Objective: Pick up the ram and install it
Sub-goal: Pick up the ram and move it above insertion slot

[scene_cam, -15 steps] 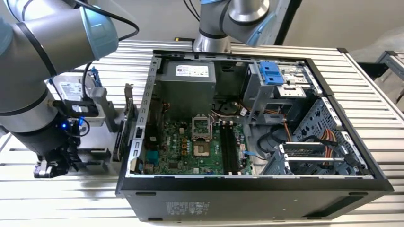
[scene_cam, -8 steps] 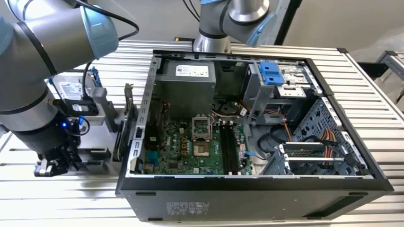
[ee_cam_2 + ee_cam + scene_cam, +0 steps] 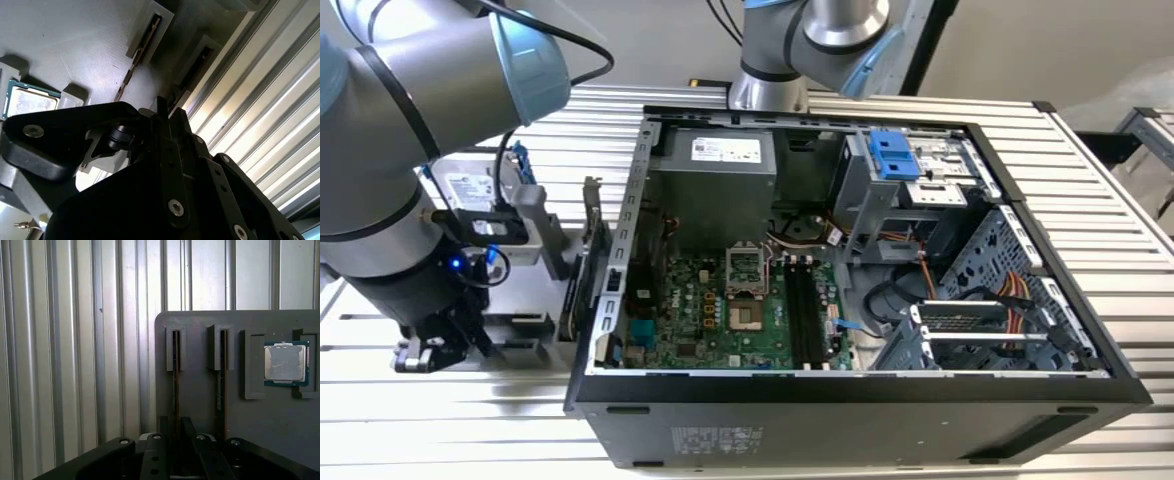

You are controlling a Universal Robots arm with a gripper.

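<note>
The pincer [image 3: 174, 426] sits low around the ram [image 3: 175, 390]; I cannot tell if it squeezes. The ram stands on edge in a slot of the grey holder [image 3: 280, 430]. The next slot holds another stick [image 3: 220, 390]. Past that, a chip [image 3: 285, 364] lies in its pocket.

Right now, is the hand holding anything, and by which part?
Cannot tell: the hand straddles the middle of the ram in its holder, but no grip shows clearly.
</note>
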